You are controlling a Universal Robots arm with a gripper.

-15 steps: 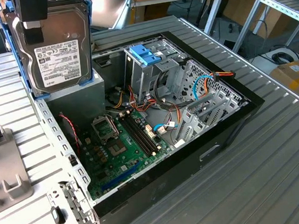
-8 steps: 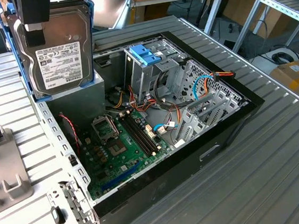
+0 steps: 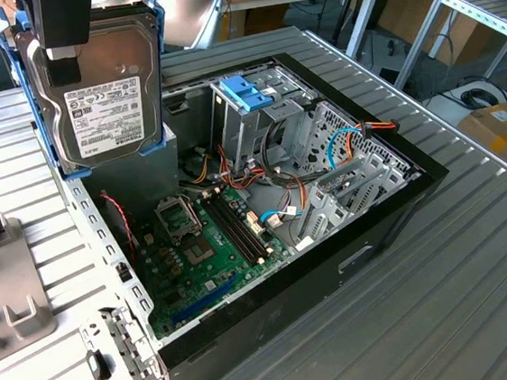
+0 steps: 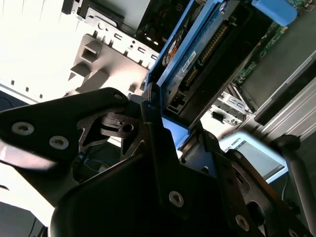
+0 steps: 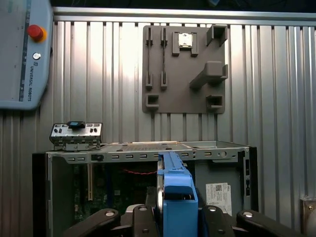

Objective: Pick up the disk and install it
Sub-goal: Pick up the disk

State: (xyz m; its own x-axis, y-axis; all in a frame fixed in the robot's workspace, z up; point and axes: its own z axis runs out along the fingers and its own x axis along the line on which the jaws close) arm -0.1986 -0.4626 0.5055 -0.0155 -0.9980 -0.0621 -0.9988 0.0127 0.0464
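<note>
Grips the disk (image 3: 107, 87) in the gripper (image 3: 63, 65), with jaws pinched on the light-blue carrier, one against each broad face. Holds it upright in the air, white label turned to the exterior view, at that view's upper left. Hangs over the end of the open computer case (image 3: 384, 222) at the exterior view's left, touching nothing below, with the green motherboard (image 3: 204, 240) lower and nearer. Stands well apart from the metal drive cage (image 3: 234, 137) and its blue handle (image 3: 248, 93), toward the exterior view's right. Flanks the carrier's blue edge with black fingers (image 5: 140, 222) in the first wrist view, over the open case, with a grey fixture plate (image 5: 185, 69) on the ribbed table (image 5: 276, 74) beyond
</note>
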